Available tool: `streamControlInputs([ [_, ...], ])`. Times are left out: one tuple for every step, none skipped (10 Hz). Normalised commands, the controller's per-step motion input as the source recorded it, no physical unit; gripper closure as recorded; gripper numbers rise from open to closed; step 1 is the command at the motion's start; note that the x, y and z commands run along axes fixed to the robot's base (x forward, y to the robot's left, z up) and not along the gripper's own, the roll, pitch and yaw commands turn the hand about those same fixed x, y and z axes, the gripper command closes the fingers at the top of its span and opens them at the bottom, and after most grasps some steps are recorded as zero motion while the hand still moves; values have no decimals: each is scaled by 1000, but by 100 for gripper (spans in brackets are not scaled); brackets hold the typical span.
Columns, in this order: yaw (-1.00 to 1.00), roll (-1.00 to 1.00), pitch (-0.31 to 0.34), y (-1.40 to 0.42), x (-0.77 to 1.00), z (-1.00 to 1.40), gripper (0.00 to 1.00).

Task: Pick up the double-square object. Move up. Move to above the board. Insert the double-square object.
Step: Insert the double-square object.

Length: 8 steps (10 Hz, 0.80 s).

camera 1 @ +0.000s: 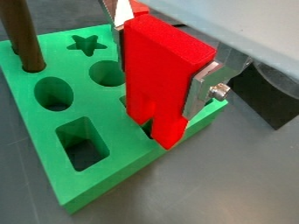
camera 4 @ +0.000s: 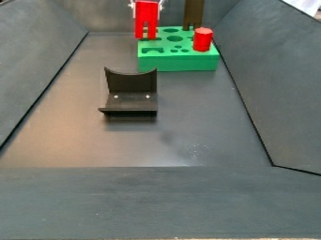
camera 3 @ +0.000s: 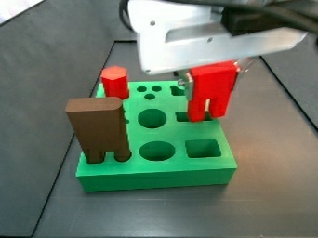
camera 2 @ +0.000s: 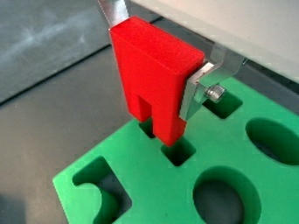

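My gripper is shut on the double-square object, a bright red block held upright with its two short legs pointing down. In both wrist views its legs are just above the green board, one leg tip at a square hole. One silver finger presses the block's side. In a side view the double-square object hangs under the gripper over the board. From the far side view the block is held just above the board.
A tall brown block and a red peg stand in the board, with round, star and square holes around them. The dark fixture sits on the floor in front of the board. Dark walls enclose the floor.
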Motion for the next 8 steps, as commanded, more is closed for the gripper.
streamControlInputs([
  [-74, 60, 0, 20, -94, -211, 100],
  [-94, 49, 0, 9, -120, -77, 100],
  [-71, 71, 0, 3, -197, -114, 100],
  [-146, 109, -37, 0, -369, -269, 100],
  [-160, 129, -73, 0, -340, -349, 100],
  [-140, 173, -84, 0, -314, -431, 100],
  [-117, 224, -70, -31, -126, -549, 100],
  [-143, 271, 0, -109, 114, -674, 100],
])
